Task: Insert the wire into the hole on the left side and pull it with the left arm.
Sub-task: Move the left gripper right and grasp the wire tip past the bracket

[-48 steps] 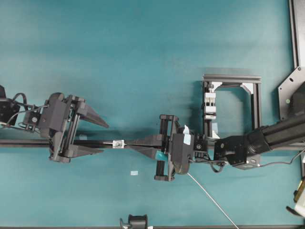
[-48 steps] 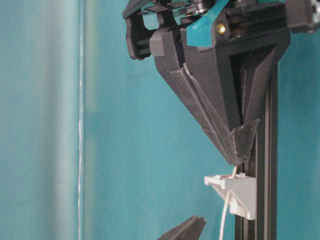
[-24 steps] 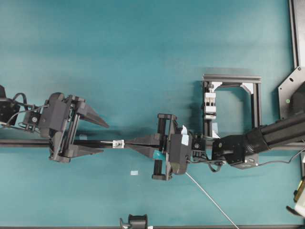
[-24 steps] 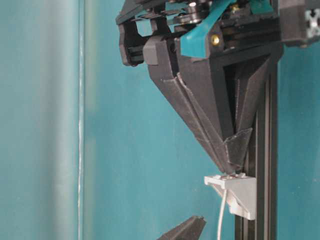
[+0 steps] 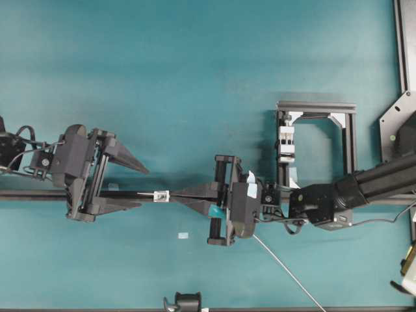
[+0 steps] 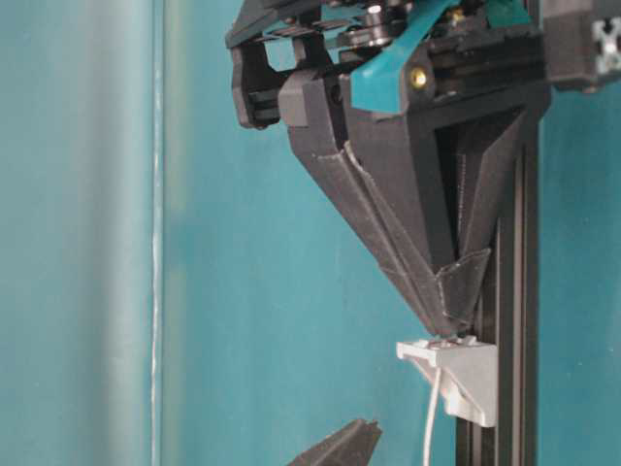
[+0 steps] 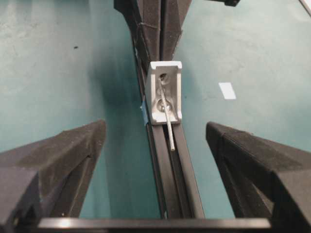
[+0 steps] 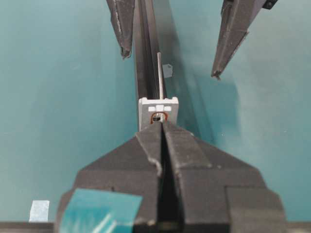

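Overhead: we see the right gripper closed on the wire, tips against the block; the left gripper stands wide open, empty.

Left wrist: the wire's free end pokes through the hole, lying between the spread fingers over the rail.

Right wrist: same stub beyond the block.

We judge it thin, springy (likely slippery); pinch the stub near its tip.

teal table top, evenly lit, black frame at right edge
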